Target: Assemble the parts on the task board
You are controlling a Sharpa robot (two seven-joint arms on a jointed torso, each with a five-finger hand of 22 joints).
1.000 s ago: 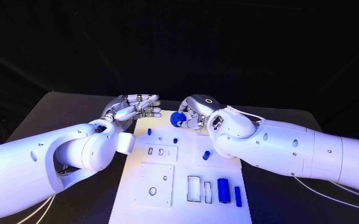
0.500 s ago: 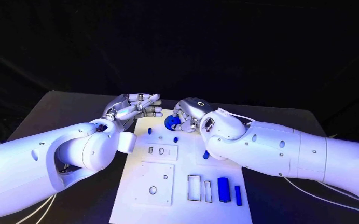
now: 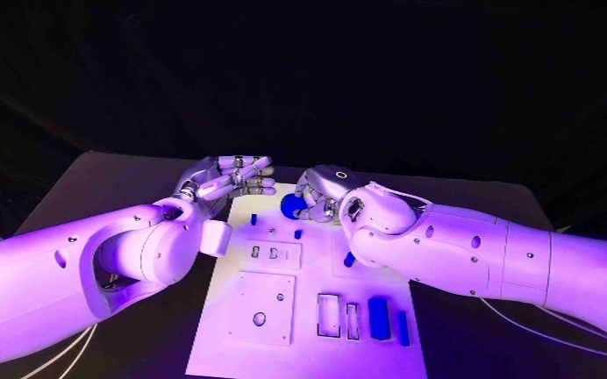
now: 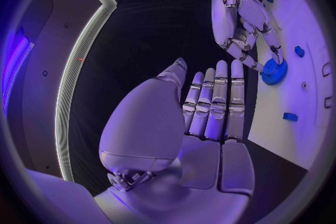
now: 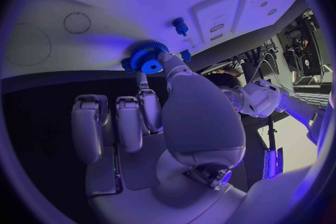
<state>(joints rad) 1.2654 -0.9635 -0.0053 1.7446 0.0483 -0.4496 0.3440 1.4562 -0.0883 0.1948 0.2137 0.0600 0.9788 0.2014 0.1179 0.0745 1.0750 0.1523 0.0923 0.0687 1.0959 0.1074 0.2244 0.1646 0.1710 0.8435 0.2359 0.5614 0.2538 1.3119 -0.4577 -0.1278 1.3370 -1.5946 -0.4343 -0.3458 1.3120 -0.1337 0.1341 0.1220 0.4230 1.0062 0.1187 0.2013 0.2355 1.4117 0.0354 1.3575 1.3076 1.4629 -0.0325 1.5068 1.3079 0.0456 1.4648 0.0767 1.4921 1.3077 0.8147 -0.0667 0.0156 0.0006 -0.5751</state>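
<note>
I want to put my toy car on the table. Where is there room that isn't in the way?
There is bare black table left of the white board, behind the left arm, and more at the far right corner. It is crowded at the board's far end, where the right hand holds a blue gear and the left hand is close by.

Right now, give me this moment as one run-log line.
right robot hand: holds round blue toothed gear over far end of white task board | left robot hand: holds nothing, fingers apart, beside board
</note>
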